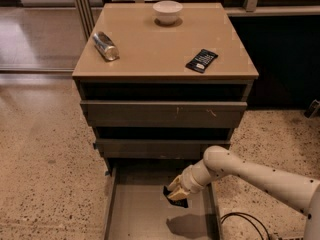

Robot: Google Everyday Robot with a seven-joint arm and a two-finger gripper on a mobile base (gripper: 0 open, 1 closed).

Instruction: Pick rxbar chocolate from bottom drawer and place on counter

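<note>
We see the end effector (pixel 176 190) over the open drawer (pixel 145 219), clenched on the bar (pixel 178 202), which it mostly hides; the drawer's front is cut off

Pincer (pixel 176 190) with rxbar chocolate (pixel 178 202) over bottom drawer (pixel 142 211), middle drawer (pixel 150 148) jutting above.

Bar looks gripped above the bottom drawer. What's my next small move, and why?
Probably raise the gripper straight up: its jaws are shut on the rxbar chocolate, which hangs clear of the floor of the bottom drawer, and the counter sits well above.
</note>
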